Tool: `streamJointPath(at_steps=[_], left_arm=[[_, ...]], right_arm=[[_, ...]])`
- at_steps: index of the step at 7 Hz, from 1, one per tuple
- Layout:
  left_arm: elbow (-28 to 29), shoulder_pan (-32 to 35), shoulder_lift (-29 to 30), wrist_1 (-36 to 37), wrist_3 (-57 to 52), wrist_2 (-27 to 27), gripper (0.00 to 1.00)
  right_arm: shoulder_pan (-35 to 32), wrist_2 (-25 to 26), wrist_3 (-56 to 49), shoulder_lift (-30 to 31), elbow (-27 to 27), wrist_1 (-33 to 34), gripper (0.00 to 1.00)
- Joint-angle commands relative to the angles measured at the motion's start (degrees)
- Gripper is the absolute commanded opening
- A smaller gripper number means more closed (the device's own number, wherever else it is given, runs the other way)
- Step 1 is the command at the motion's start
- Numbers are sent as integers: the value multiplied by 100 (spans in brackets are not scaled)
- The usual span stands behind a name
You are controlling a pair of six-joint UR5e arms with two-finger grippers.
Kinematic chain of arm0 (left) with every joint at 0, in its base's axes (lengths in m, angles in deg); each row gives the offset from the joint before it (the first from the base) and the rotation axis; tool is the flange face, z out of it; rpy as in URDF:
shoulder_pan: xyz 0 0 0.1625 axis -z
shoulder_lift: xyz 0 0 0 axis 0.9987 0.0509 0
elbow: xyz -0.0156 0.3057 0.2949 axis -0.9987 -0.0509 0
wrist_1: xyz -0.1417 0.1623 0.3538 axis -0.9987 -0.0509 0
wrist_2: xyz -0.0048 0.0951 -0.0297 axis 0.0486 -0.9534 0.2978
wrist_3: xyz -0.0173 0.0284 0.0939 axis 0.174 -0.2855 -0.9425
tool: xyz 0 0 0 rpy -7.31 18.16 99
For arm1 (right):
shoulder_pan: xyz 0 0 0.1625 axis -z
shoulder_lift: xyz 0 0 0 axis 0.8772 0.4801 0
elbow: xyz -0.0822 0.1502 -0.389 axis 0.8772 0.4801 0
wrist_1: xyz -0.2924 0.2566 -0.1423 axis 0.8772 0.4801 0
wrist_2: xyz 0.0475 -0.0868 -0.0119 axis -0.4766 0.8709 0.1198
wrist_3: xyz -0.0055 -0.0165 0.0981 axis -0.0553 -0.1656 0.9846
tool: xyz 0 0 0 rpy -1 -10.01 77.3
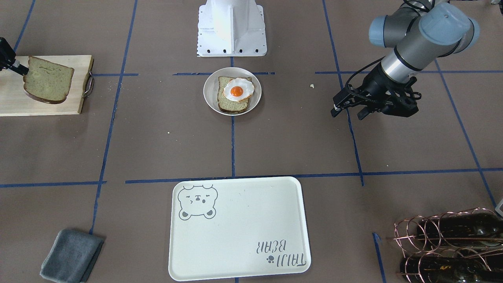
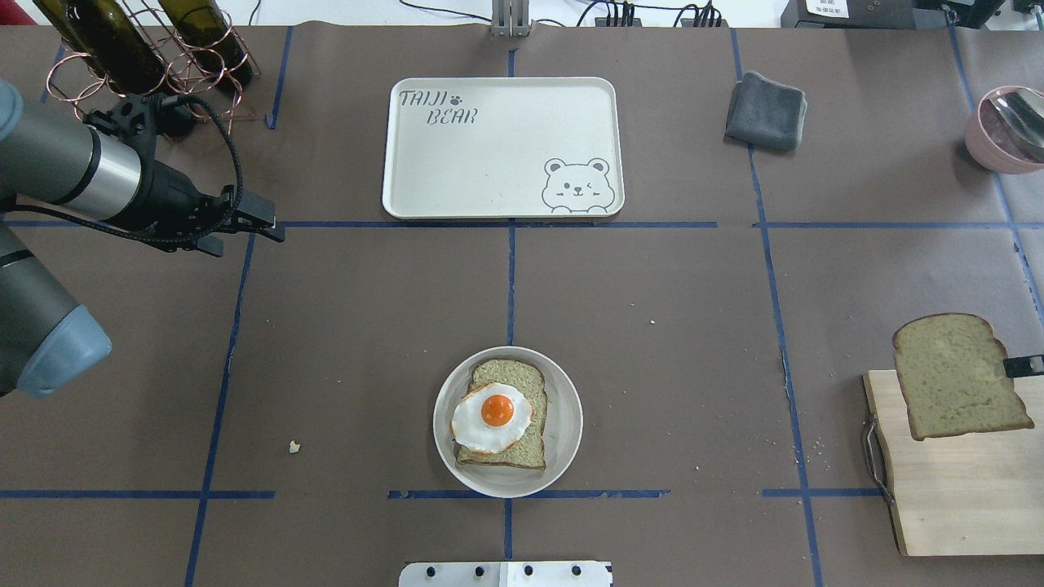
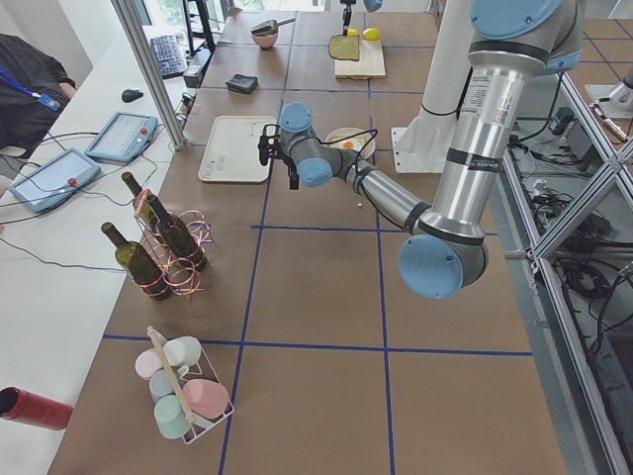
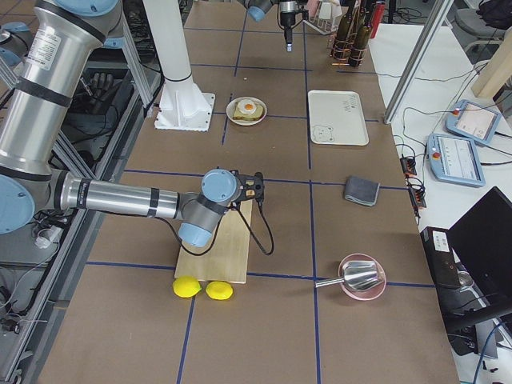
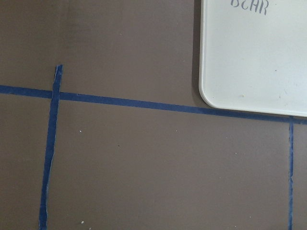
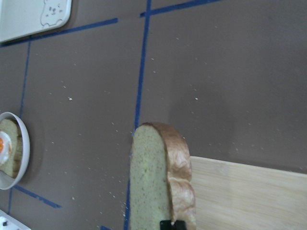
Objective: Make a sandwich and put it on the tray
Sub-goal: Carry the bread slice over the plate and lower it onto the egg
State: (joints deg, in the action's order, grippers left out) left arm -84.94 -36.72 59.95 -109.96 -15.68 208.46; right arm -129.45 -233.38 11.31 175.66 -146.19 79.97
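1. Right gripper (image 2: 1015, 366): jaws pinching the crust edge of a bread slice (image 2: 954, 375); slice hangs tilted from them over the handle end of the wooden board (image 2: 938, 505).
2. Left gripper (image 1: 347, 114): jaws spread, nothing between them; poised over bare table (image 1: 393, 149); tray (image 2: 506, 106) corner near, just ahead of them.
3. Second bread slice (image 2: 522, 391): fried egg (image 2: 491, 416) on top; both on round white plate (image 2: 563, 440); well apart from either pair of jaws, between the two.
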Motion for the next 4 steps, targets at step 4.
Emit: streamJointPath(at_steps=[4], left_arm=[[302, -9, 9, -288, 26, 26, 100]], right_arm=[[990, 600, 3117, -2992, -72, 112, 0]])
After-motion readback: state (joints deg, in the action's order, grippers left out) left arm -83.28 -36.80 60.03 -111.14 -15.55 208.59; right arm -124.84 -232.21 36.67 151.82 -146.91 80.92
